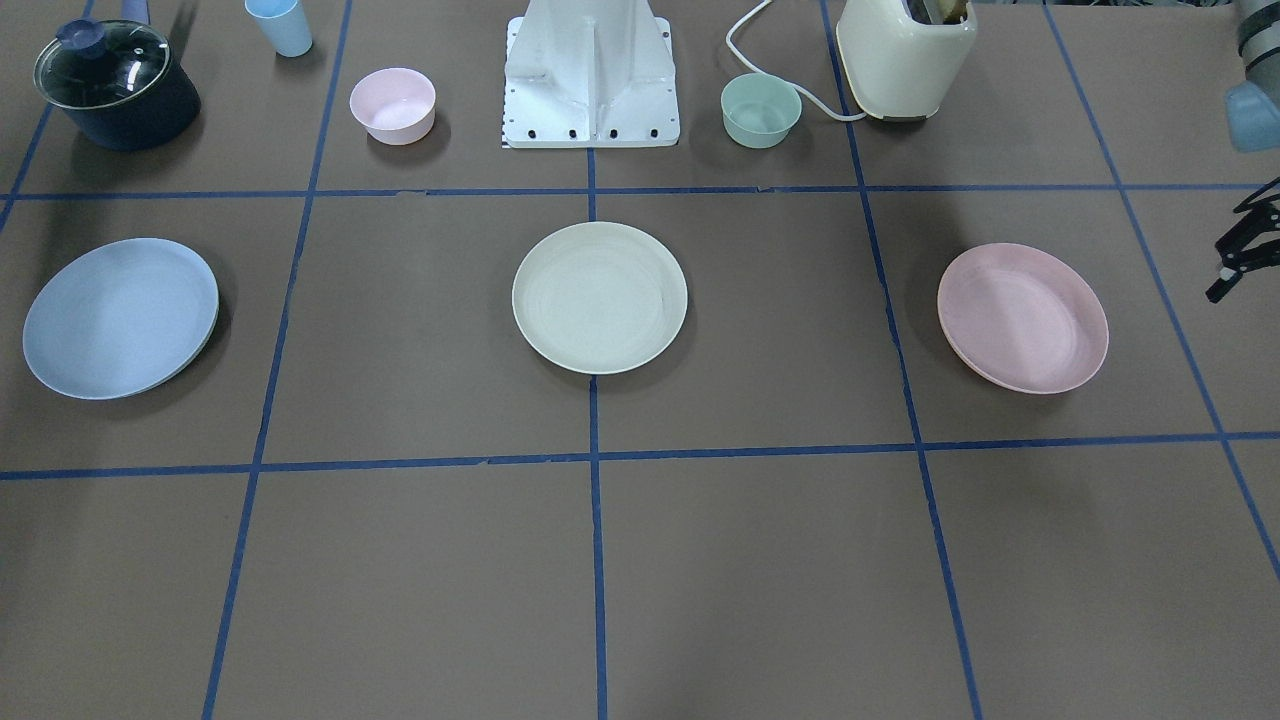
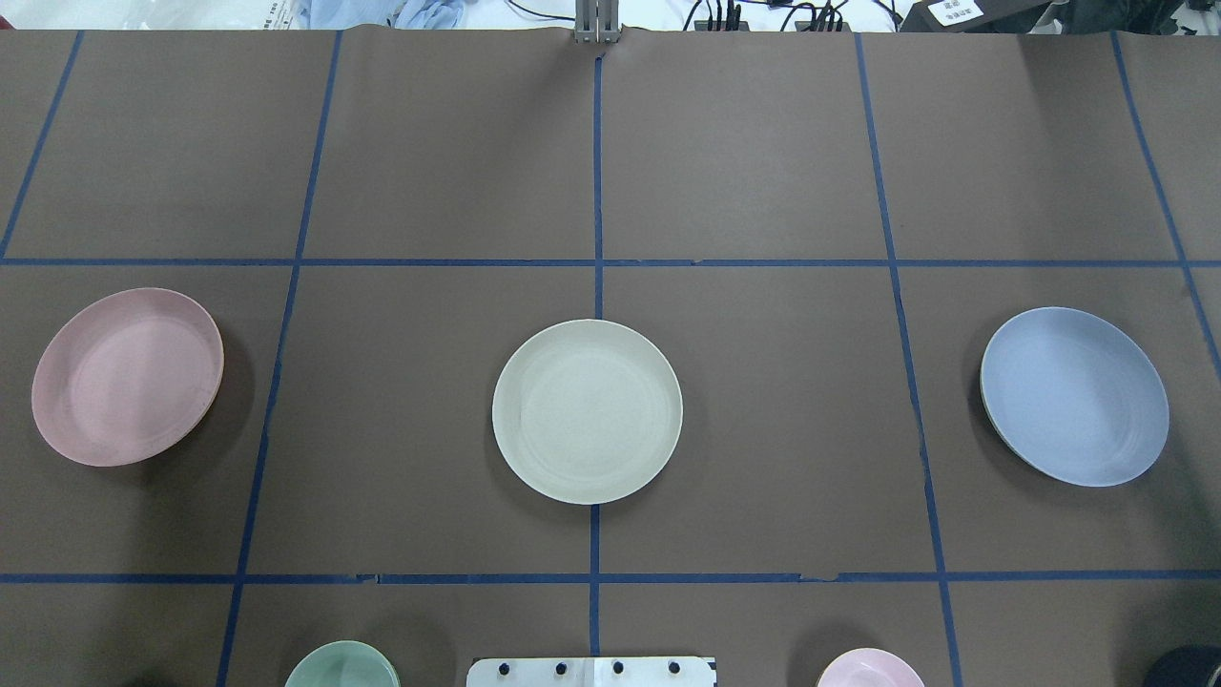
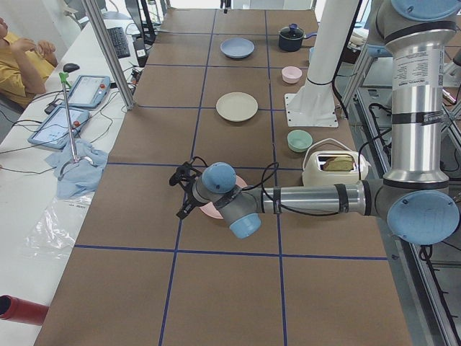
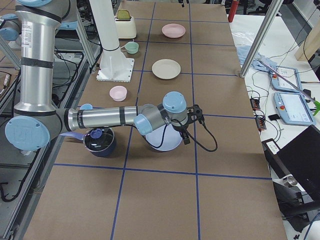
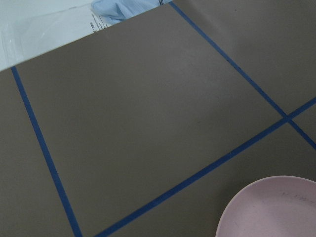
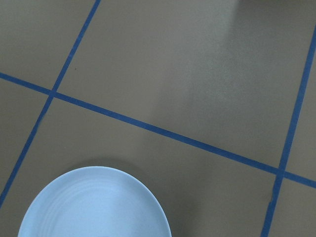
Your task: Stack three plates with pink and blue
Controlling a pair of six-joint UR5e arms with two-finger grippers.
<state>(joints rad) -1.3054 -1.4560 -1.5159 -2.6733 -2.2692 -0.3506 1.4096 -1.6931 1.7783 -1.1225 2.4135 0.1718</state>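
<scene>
Three equal plates lie apart in a row on the brown table. The cream plate [image 1: 600,297] [image 2: 587,410] is in the middle. The pale pink plate [image 1: 1022,317] [image 2: 127,376] is on my left side and the light blue plate [image 1: 120,317] [image 2: 1074,395] on my right. My left gripper [image 1: 1232,258] [image 3: 182,193] hovers just beyond the pink plate's outer edge, jaws spread and empty. My right gripper [image 4: 190,125] hovers over the blue plate's [image 4: 162,141] far edge; it is open. The wrist views show the taped table and part of a plate each, the pink plate and the blue plate.
Along the robot's side stand a dark pot with a glass lid [image 1: 115,85], a blue cup [image 1: 280,25], a small pink bowl [image 1: 392,105], the white robot base [image 1: 590,80], a small green bowl [image 1: 760,110] and a cream toaster [image 1: 905,55].
</scene>
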